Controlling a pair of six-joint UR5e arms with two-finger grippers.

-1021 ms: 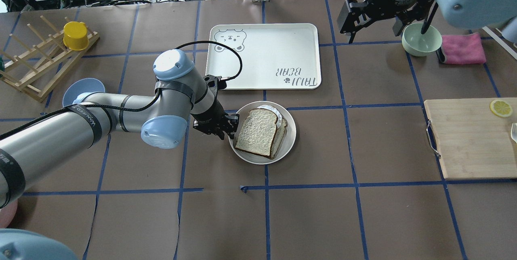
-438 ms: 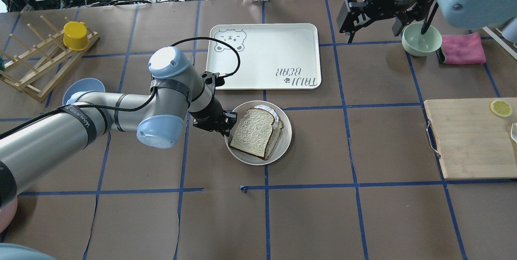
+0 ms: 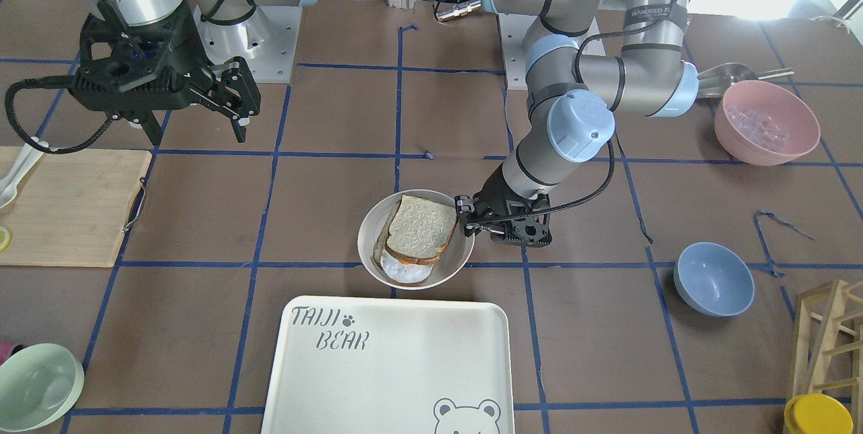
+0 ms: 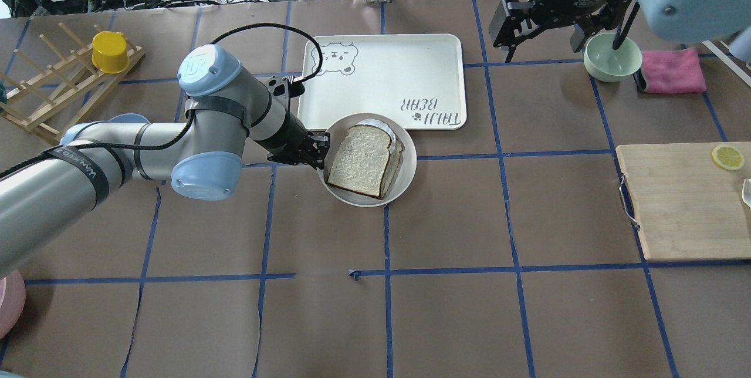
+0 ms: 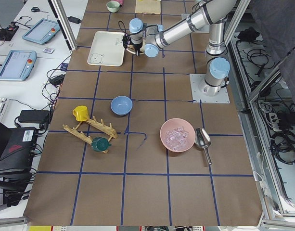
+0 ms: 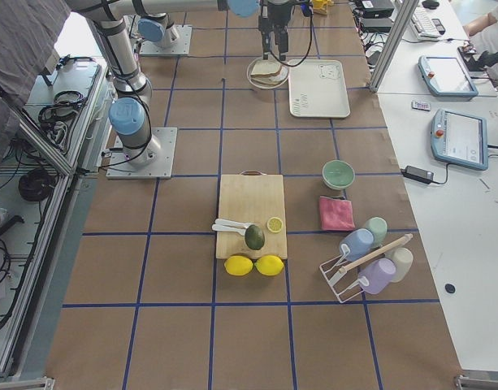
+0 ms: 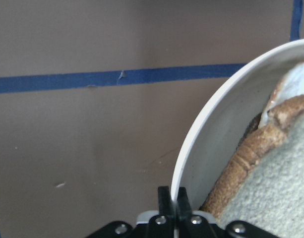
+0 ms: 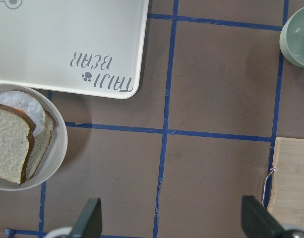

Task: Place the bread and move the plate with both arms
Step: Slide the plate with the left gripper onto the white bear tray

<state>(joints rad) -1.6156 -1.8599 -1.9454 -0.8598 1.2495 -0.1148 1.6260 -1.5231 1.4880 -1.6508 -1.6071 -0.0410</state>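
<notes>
The cream-white plate holds the pale bread on top of a tanner slice and a white egg-like piece. My left gripper is shut on the plate's left rim; the left wrist view shows its fingers pinching the rim beside the bread crust. From overhead the plate overlaps the near edge of the tray. In the front view the gripper holds the plate with the bread. My right gripper is open and empty, high at the far right; its view shows the plate.
The "TAIJI BEAR" tray lies just beyond the plate. A pale green bowl and pink cloth sit far right, a cutting board at right. A wooden rack with a yellow cup stands far left, a blue bowl near it.
My left arm has carried the plate with the bread away from the robot and a little left, up to the tray's near edge. The right arm has not moved.
</notes>
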